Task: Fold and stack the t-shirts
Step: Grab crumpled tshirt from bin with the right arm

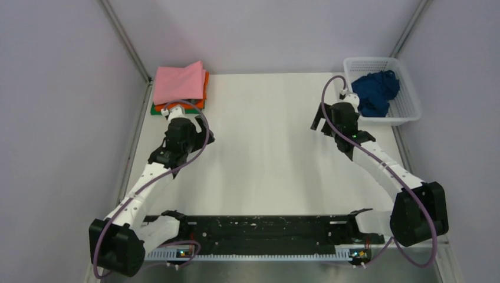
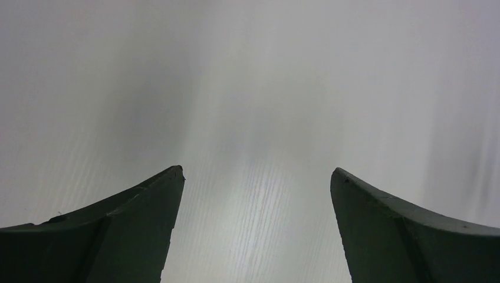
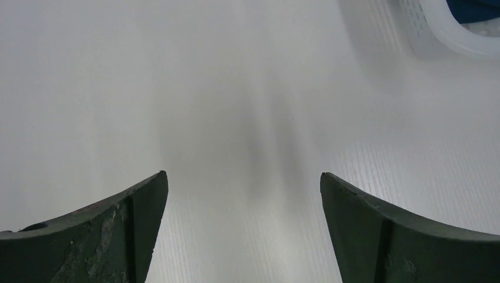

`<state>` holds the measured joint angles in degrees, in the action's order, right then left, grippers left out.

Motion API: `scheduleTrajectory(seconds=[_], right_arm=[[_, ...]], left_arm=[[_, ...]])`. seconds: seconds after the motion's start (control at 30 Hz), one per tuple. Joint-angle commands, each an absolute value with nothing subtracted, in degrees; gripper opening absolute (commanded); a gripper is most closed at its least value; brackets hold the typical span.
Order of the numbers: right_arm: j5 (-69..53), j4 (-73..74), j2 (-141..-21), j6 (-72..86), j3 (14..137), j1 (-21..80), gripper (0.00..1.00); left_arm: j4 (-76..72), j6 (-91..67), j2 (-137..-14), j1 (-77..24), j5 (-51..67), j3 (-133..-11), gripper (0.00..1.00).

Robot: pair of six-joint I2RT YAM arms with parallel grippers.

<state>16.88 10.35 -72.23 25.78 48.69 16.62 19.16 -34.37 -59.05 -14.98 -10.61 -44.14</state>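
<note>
The white table (image 1: pixel 265 153) fills the overhead view, and only that view takes in both arms and all the cloth; each wrist camera sees little more than streaked, blurred tabletop between its own dark fingers. The white mesh basket (image 1: pixel 413 111) sits at the far right corner, its long side running near to far, and one rounded corner of it (image 3: pixel 448 32) also shows at the top right of the right wrist view. The navy t-shirt (image 1: pixel 374 91) lies crumpled inside the basket as a heap with no clear long axis, and a sliver of blue (image 3: pixel 479 7) peeks over the rim in the wrist picture. At the far left corner the folded shirts are stacked: the pink t-shirt (image 1: pixel 177 82) on top, its edges slightly askew to the table, the orange t-shirt (image 1: pixel 206 84) showing along its right side, and the green t-shirt (image 1: pixel 158 109) at the bottom, partly hidden, it seems, by the left arm's wrist. The left gripper (image 2: pixel 256 171) has its jaws spread wide over bare table, holding nothing. The right gripper (image 3: pixel 243 174) is likewise spread and empty, near the basket but apart from it.
</note>
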Motion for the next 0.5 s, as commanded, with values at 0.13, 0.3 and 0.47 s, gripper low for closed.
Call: scheduleTrajectory(seconds=[0.13, 0.3, 0.47], right_arm=[[22.9, 8.6, -75.4, 20.4, 56.1, 16.4, 0.99], [24.0, 13.6, -83.9, 18.3, 67.4, 10.7, 0.99], [19.5, 19.3, -97.1, 20.1, 84.7, -1.6, 0.99]], left_arm=[[16.9, -33.8, -59.3, -14.8, -12.7, -46.2, 0.99], [16.8, -34.3, -59.8, -14.8, -13.5, -46.1, 0.99], [16.8, -35.0, -59.7, -14.8, -13.8, -46.0, 0.99]])
